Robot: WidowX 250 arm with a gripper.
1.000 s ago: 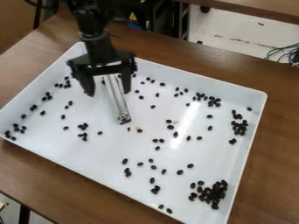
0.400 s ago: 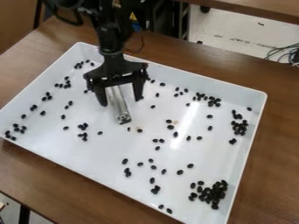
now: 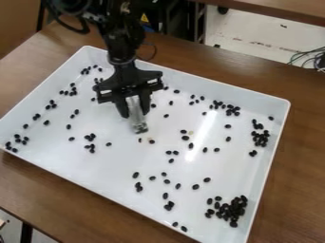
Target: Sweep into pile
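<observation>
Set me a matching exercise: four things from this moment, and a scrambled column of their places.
1. Black two-finger pincer
2. Silver metal bar
3. Densest pile of small black beans
4. White rectangular tray

A. On the brown wooden table
B. Toward the tray's lower-right corner
C. Between the pincer's fingers
D. At the black arm's end

Pairs: 1-D, 2-C, 3-B, 4-A

Brown wooden table [image 3: 295, 166]; second tabletop [image 3: 279, 9] top right; cables [image 3: 306, 56] at right edge; yellow sticker [image 3: 145, 18] behind.
</observation>
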